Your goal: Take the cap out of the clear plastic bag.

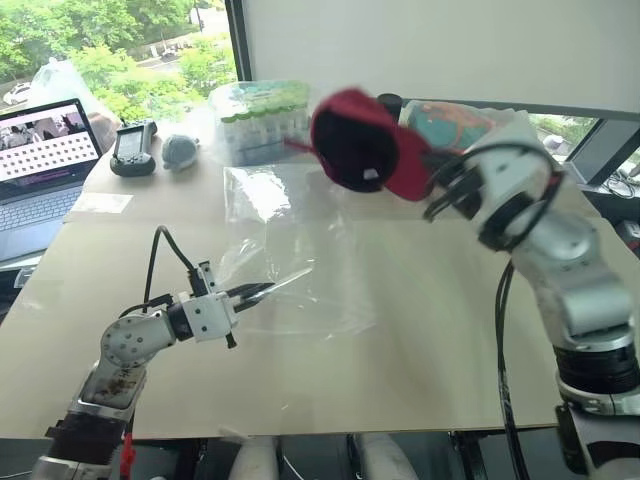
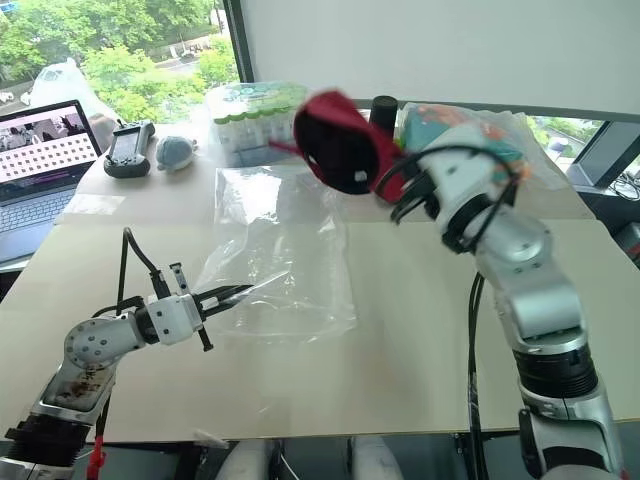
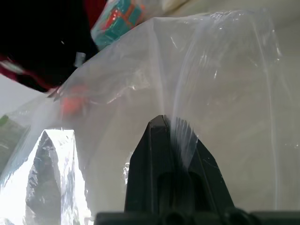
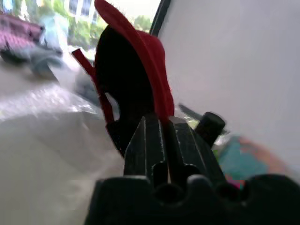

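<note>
Cap (image 1: 362,150) hides right end effector (image 4: 165,123) pinching it; left end effector (image 1: 262,290) pinches clear plastic bag (image 1: 290,250)

Bright daylight, soft shadows
Window (image 1: 120,45) at eleven o'clock lights the counter (image 1: 400,380); cap (image 1: 365,140) blurred, bag (image 1: 290,250) glinting.

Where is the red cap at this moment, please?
The cap is out of the bag, held up in the air by the right tool at the far right-centre of the table, above the clear plastic bag and in front of the green-capped tubes.
</note>
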